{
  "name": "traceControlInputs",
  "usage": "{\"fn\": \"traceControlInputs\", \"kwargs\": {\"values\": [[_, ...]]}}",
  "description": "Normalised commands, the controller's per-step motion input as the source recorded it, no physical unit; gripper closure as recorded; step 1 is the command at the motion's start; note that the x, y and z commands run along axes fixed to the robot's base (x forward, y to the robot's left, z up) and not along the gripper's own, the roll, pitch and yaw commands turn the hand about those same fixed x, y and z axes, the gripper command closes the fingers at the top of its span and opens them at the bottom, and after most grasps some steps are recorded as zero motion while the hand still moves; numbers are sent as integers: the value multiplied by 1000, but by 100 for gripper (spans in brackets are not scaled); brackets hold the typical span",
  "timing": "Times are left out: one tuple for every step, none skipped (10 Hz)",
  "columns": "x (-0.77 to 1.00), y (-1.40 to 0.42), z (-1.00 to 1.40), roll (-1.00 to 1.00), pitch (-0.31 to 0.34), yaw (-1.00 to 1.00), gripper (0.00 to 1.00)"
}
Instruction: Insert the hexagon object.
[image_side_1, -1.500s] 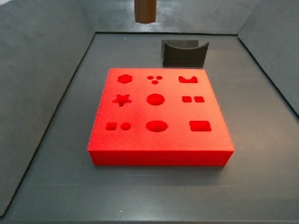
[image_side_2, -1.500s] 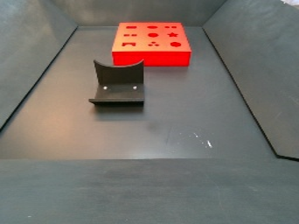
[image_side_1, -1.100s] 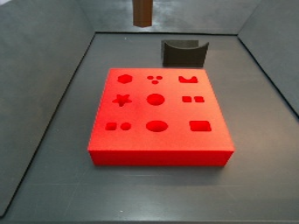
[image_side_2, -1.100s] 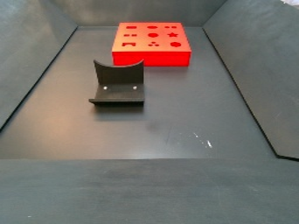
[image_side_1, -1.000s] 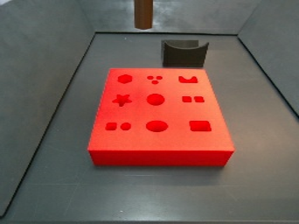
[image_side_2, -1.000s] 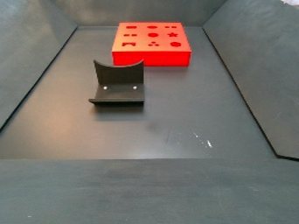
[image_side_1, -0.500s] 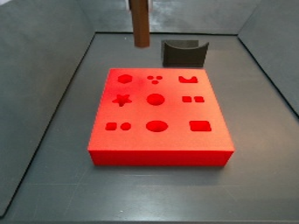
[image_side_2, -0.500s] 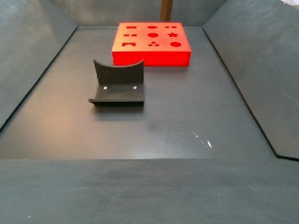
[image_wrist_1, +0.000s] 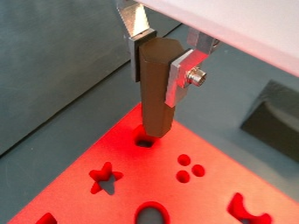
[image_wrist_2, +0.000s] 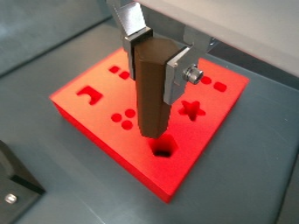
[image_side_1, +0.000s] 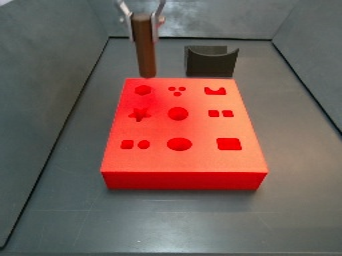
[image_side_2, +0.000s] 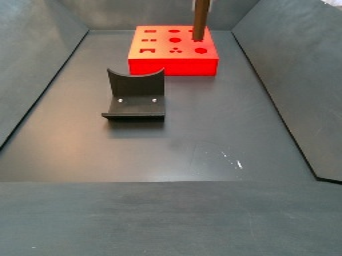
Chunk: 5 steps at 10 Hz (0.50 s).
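Note:
My gripper (image_wrist_1: 160, 59) is shut on the hexagon object (image_wrist_1: 156, 87), a long reddish-brown peg held upright; both wrist views show a silver finger (image_wrist_2: 176, 74) on each flat side. The peg (image_side_1: 140, 47) hangs over the far left corner of the red block (image_side_1: 187, 150). Its lower end is just above the hexagonal hole (image_side_1: 143, 89), which also shows in both wrist views (image_wrist_2: 163, 147) (image_wrist_1: 145, 140). In a side view the peg (image_side_2: 201, 18) stands over the block (image_side_2: 174, 62). I cannot tell whether the tip touches the hole.
The red block has several other shaped holes: a star (image_side_1: 139, 113), circles (image_side_1: 178, 113), squares (image_side_1: 229, 143). The dark fixture (image_side_1: 210, 60) stands behind the block, also seen in the foreground of a side view (image_side_2: 134, 95). Grey walls ring the floor.
The peg has come down from the top of the side view and shifted left, from high above the back wall to just over the hexagonal hole. The block and fixture have not moved.

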Motion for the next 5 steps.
{"fn": "traceControlInputs", "kwargs": {"values": [[0, -37, -580, 79, 259, 120, 100], [0, -46, -577, 81, 263, 114, 100], [46, -171, -483, 4, 171, 0, 100], [0, -9, -274, 0, 11, -86, 100], [31, 0, -369, 69, -34, -203, 100]]}}
